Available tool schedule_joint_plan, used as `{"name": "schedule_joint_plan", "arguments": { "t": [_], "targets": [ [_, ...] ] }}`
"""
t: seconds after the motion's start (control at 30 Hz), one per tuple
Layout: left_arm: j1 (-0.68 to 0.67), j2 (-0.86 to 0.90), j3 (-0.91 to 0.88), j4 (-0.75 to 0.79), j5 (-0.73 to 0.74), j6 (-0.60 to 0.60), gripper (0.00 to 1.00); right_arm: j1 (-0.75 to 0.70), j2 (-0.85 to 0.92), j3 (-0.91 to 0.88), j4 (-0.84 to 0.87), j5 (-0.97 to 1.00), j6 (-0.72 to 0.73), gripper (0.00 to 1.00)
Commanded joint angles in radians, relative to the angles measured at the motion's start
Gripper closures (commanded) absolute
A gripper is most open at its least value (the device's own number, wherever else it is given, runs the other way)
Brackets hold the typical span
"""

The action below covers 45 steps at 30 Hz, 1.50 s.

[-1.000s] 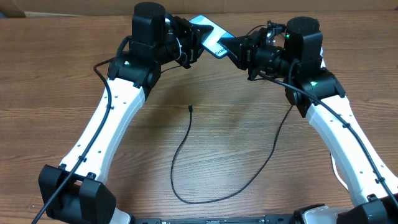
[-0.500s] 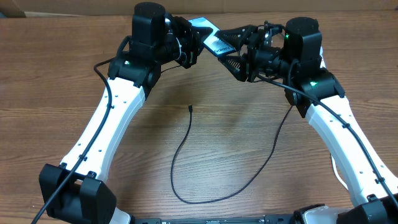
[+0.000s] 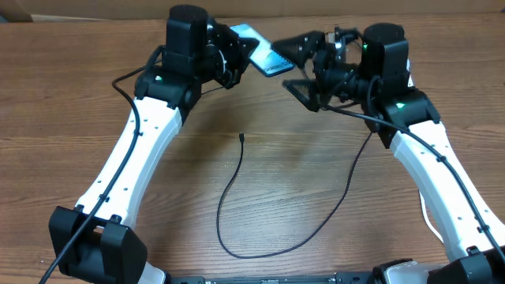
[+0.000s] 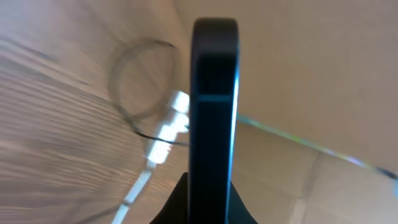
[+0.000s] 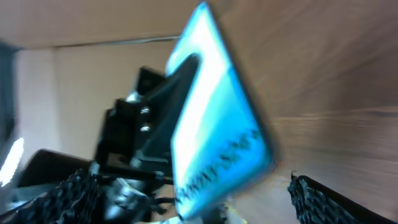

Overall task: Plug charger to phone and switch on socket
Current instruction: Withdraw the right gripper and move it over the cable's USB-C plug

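The phone (image 3: pixel 262 55), its blue screen facing up, is held above the far end of the table. My left gripper (image 3: pixel 246 54) is shut on it. The left wrist view shows the phone (image 4: pixel 213 106) edge-on between the fingers (image 4: pixel 180 208). My right gripper (image 3: pixel 282 63) stands open around the phone's free end without touching it. In the right wrist view the phone (image 5: pixel 214 124) fills the middle, and the fingers (image 5: pixel 323 199) are spread wide. The charger (image 3: pixel 229 197) lies looped on the table, its tip (image 3: pixel 241 137) pointing up-table. The socket block shows in the left wrist view.
A white socket block (image 4: pixel 179 104) with a thick white cord (image 4: pixel 134 193) lies on the wood beyond the phone in the left wrist view. Cardboard (image 4: pixel 298 74) stands behind the table's far edge. Both arms crowd the far middle.
The right gripper has opened and let go of the phone. The left gripper has shut on it and drawn it slightly left.
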Motion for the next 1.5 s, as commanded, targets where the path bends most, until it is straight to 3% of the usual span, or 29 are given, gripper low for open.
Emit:
{"name": "schedule_joint_plan", "arguments": {
  "t": [0.0,0.17,0.43,0.83,1.03,1.1,1.27,1.47],
  "targets": [
    [0.03,0.0,-0.001,-0.095,-0.151,0.16,0.96,-0.034,-0.009,0.006,-0.089,0.073,-0.166,0.0],
    [0.033,0.0,-0.001,-0.272,-0.361,0.31,0.96,-0.035,-0.009,0.006,-0.268,0.275,-0.371,0.0],
    [0.033,0.0,-0.001,-0.287,-0.401,0.534,0.96,0.004,0.005,0.006,-0.41,0.585,-0.426,0.0],
    [0.023,-0.001,0.016,-0.353,-0.473,0.743,0.96,0.056,0.14,0.006,-0.439,0.587,-0.477,0.0],
    [0.024,-0.001,0.116,-0.44,-0.431,0.821,0.96,0.103,0.22,0.006,-0.441,0.587,-0.497,0.0],
    [0.024,-0.001,0.166,-0.507,-0.416,0.864,0.96,0.115,0.234,0.006,-0.44,0.587,-0.497,0.0],
    [0.024,-0.001,0.298,-0.759,-0.568,0.88,0.96,0.122,0.254,0.006,-0.437,0.588,-0.496,0.0],
    [0.047,-0.001,0.339,-0.89,-0.601,0.878,0.96,0.122,0.258,0.006,-0.444,0.588,-0.497,0.0]
  ]
}}
